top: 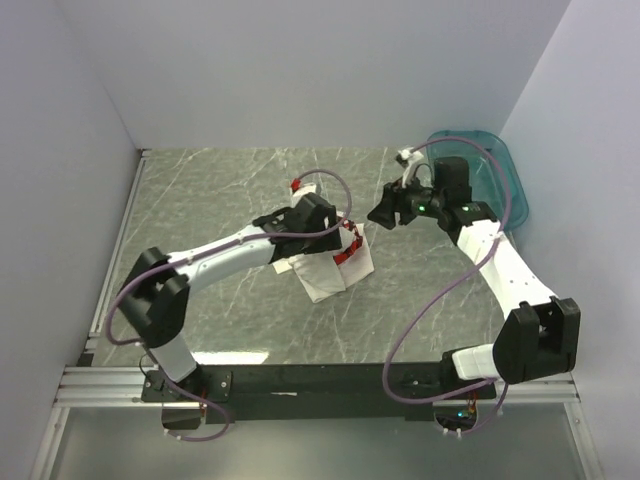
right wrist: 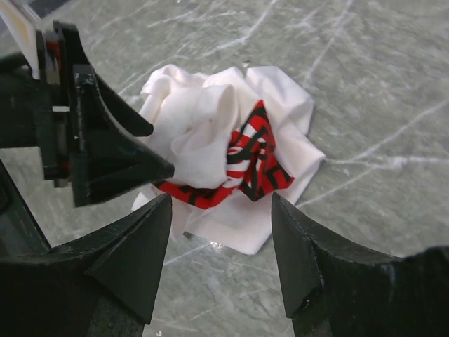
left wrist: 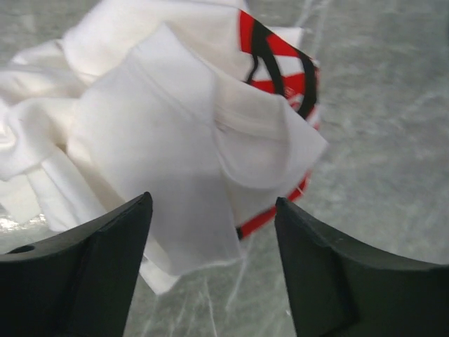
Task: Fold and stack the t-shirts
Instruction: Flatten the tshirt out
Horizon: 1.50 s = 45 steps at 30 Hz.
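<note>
White cotton, soft and crumpled into a lumpy mound with folds of red-and-black print showing, the t-shirt (top: 335, 270) (left wrist: 175, 140) (right wrist: 210, 133) lies directly under the left gripper (top: 343, 236) (left wrist: 214, 210) (right wrist: 161, 149). That gripper's matte black wedge fingers are spread, with cloth still below them. The right gripper (top: 380, 213) (right wrist: 221, 207), jaws also apart, hangs just beside the heap, clear of it. Under both is the grey veined table (top: 220, 180). A teal basin (top: 500, 160) sits behind the right gripper.

White arms (top: 225, 255), black joints (top: 155, 295), looping purple cables (top: 420, 315)
</note>
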Each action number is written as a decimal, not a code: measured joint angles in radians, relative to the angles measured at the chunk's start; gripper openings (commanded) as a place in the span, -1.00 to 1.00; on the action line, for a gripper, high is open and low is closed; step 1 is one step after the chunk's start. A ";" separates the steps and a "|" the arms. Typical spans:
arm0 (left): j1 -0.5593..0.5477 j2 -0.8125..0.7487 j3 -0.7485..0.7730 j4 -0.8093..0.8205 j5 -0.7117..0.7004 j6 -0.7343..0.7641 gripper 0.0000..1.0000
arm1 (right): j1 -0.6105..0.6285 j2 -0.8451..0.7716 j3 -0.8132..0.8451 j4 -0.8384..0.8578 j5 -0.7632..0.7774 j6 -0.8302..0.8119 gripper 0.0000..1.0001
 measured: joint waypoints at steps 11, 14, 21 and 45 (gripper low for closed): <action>-0.045 0.149 0.168 -0.148 -0.194 0.010 -0.48 | -0.108 -0.015 -0.051 0.052 -0.091 0.060 0.26; -0.070 0.164 0.185 -0.173 -0.228 0.020 -0.58 | -0.108 -0.014 -0.051 0.052 -0.108 0.060 0.26; -0.090 0.166 0.187 -0.201 -0.268 0.051 -0.97 | -0.108 0.036 -0.047 0.027 -0.132 0.037 0.23; -0.020 -0.238 0.199 -0.167 -0.233 0.321 -0.99 | -0.019 0.284 0.024 -0.150 0.012 -0.066 0.11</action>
